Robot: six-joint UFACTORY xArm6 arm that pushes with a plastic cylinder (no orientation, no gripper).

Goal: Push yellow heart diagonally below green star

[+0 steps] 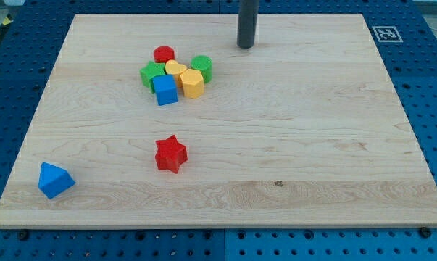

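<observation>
wooden board (312,145), blue pegboard table (428,87)

A red cylinder (164,54), a green cylinder (201,67), a yellow hexagonal block (192,83) and a blue cube (165,90) sit packed close together in a cluster on the wooden board (312,130), nearer its top edge and left of its middle. A red star (170,154) lies alone towards the bottom edge, well apart from that cluster. A blue wedge-like block (55,180) rests near the board's bottom-left corner.
</observation>
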